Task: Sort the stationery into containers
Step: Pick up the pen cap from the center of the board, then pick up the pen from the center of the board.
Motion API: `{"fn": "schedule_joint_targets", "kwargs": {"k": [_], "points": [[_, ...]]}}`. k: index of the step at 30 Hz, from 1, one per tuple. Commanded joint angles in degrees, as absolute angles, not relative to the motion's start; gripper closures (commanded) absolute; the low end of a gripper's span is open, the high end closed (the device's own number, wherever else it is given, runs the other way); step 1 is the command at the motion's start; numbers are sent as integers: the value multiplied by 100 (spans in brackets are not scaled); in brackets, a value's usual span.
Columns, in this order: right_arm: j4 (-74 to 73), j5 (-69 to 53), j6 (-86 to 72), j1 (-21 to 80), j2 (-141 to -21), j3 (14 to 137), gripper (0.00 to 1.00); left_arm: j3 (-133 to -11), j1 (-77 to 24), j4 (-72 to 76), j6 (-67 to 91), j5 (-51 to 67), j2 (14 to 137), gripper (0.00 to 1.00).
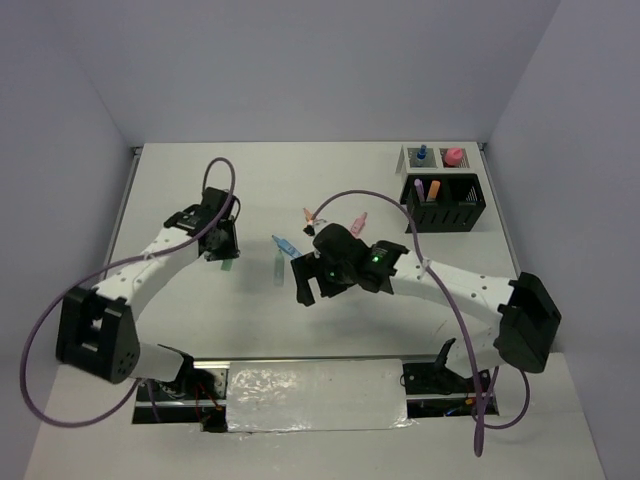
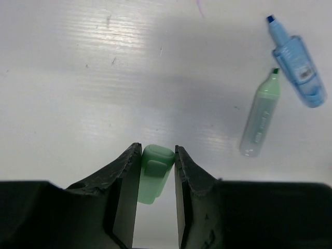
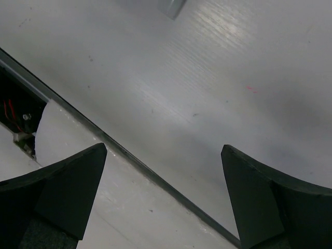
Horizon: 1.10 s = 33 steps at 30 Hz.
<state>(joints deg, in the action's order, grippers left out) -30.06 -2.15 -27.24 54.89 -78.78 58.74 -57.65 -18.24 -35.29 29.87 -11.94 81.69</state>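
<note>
Mint-green plastic sits between the fingers of your left gripper (image 2: 157,149): a stubby green marker (image 2: 154,174) at the left of the table, with the jaws pressed against both its sides. It looks light, stiff and smooth, so I'd expect it to swivel or slip under a loose pinch. Hold it across the barrel, not on the rounded cap end.

Just right of it, a pale green marker (image 2: 261,116) and a blue marker (image 2: 298,65) lie flat and close together. They should handle the same way, so take each one across its middle.

Your right gripper (image 3: 163,150) hangs over the middle of the table with its fingers spread wide and nothing between them. Beyond it lie an orange-tipped marker (image 1: 308,214) and a pink marker (image 1: 358,221).

At the far right, the black slatted organiser (image 1: 445,218) holds a purple marker (image 1: 419,188) and an orange marker (image 1: 434,189) upright. The white mesh tray (image 1: 405,160) just behind it carries a blue-capped bottle (image 1: 422,153) and a pink item (image 1: 454,156).
</note>
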Motion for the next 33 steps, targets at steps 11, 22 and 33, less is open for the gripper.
{"fn": "schedule_joint_targets", "kwargs": {"k": [11, 22, 33], "points": [[-3016, 422, -3190, 6073, -9175, 7462, 0, -6626, -1784, -5852, 3999, -1880, 5802, 100], [-3304, 1177, -3366, 6284, -9650, 8190, 0, -6557, -1784, -6477, 4236, -2013, 4703, 100], [-2821, 730, -3665, 6284, -9782, 8086, 0, -6284, -1784, -6627, 4535, -2013, 4351, 100]]}}
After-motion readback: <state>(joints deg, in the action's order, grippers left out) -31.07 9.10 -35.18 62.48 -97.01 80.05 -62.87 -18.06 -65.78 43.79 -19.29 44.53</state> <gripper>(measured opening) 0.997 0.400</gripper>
